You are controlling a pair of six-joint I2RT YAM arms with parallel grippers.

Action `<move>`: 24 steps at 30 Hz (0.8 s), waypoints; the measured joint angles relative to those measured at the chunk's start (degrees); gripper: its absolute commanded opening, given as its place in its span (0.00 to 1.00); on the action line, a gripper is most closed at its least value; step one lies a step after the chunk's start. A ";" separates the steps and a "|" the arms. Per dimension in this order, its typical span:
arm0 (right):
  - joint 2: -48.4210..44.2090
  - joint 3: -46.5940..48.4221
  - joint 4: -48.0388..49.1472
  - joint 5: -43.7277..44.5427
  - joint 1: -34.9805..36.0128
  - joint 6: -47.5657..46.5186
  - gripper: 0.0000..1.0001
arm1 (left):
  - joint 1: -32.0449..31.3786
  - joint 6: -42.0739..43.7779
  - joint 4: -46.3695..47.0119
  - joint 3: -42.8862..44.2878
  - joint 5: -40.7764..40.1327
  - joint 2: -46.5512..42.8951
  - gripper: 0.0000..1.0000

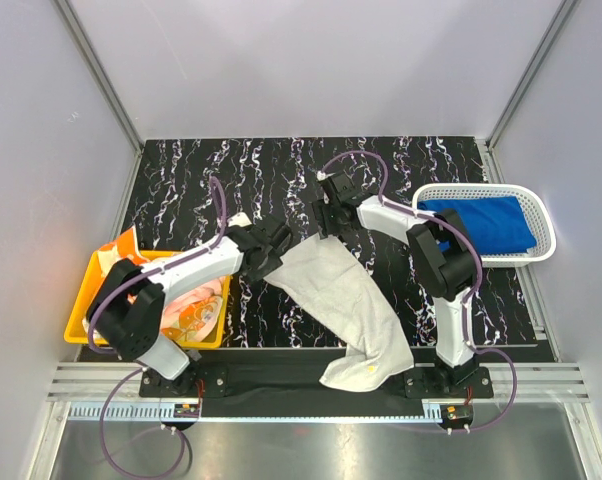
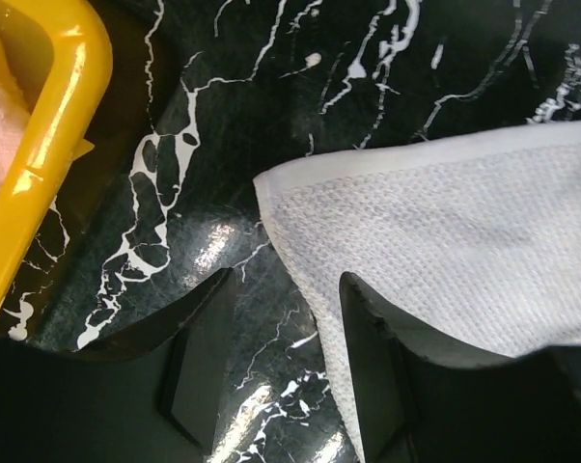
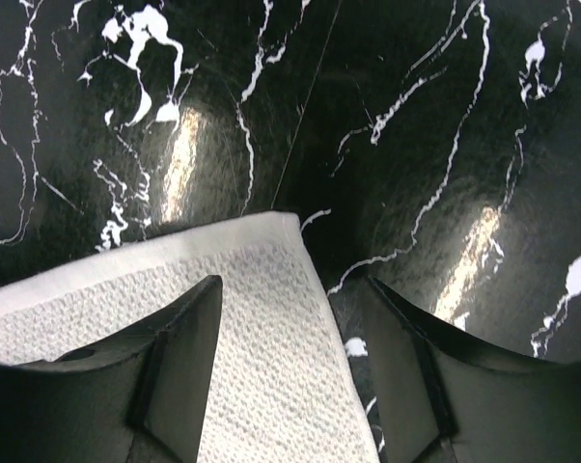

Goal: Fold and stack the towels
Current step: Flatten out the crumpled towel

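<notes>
1. the off-white towel [image 1: 346,310] lies opened out on the black marbled surface [image 1: 201,180], just to the right of the yellow bin [image 1: 79,305]. it runs aslant, and its near end droops over the front edge of the surface. it shows no fold yet.
2. the left tool [image 2: 286,289] stands at the towel corner nearest the bin. its fingers are apart, one of them over the cloth edge, and they clamp nothing.
3. the right tool [image 3: 292,285] is at the other far corner, the one away from the bin. its fingers are apart with the hem between them, and i judge the cloth is not yet pinched.
4. done, as far as can be seen: one royal blue towel [image 1: 481,222] sits folded in the white basket [image 1: 471,190], well to the right of the bin.
5. left to do: fold this off-white towel and stack it. then do the same with the cloths crumpled inside the bin, an orange-and-white patterned towel [image 1: 191,318] and a pale pink towel [image 2: 1,116].
6. in my judgement the task is less than half done.
</notes>
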 measured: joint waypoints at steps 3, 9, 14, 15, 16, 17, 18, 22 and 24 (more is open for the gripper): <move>1.22 0.63 0.42 0.11 0.00 -0.35 0.64 | 0.46 -0.92 -0.24 0.17 -0.24 2.25 0.52; 2.89 2.23 1.09 0.70 0.09 -0.81 0.59 | 2.08 -1.53 -0.11 0.20 -0.37 5.62 0.52; 3.50 2.91 1.60 1.70 0.11 -1.05 0.48 | 4.07 -1.44 2.25 0.20 0.15 8.96 0.50; 3.52 2.91 1.62 1.75 0.11 -1.05 0.46 | 4.35 -1.40 2.69 0.20 0.28 9.62 0.50; 3.54 2.91 1.62 1.95 0.11 -1.11 0.45 | 4.57 -1.18 2.71 0.35 0.26 10.27 0.50; 3.56 2.91 1.64 2.05 0.11 -1.14 0.41 | 4.68 -1.09 2.73 0.87 0.28 10.62 0.48; 3.56 2.91 1.64 2.14 0.11 -1.20 0.38 | 4.76 -1.03 3.04 1.38 0.28 11.08 0.46; 3.56 2.91 1.64 2.16 0.11 -1.31 0.29 | 5.01 -0.44 3.74 2.82 0.28 12.41 0.40; 3.56 2.91 1.64 2.16 0.11 -1.36 0.25 | 5.14 -0.20 4.28 3.19 0.28 12.85 0.33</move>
